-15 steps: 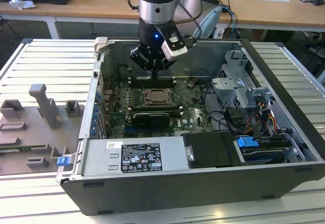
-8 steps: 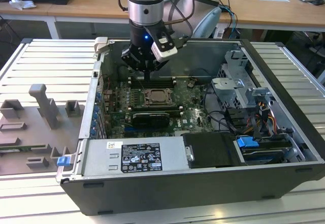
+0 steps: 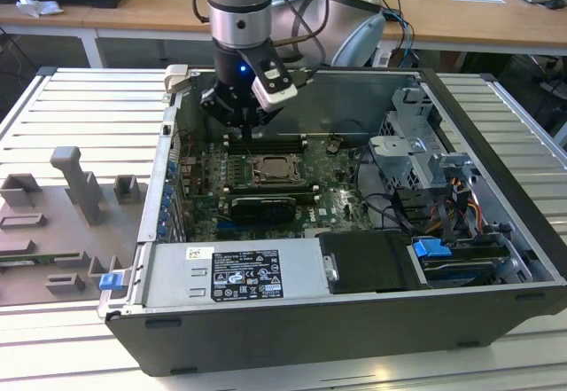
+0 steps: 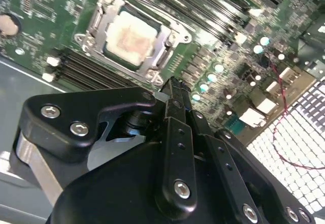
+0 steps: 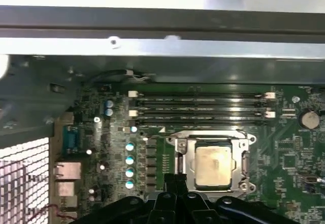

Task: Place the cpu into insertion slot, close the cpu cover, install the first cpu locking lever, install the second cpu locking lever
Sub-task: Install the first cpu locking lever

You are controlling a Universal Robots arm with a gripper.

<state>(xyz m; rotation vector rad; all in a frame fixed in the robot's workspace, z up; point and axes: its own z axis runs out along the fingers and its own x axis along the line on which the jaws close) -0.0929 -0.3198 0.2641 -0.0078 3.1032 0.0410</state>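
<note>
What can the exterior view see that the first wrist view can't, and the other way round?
The exterior view brings in the whole computer case, the labelled power supply, the grey holder tray on the exterior view's left, and the robot arm. The first wrist view brings in small board parts: a round coin battery and a row of pale blue capacitors. Both share the green motherboard, the long memory slots, the gripper, and the cpu sitting in the insertion slot.
</note>
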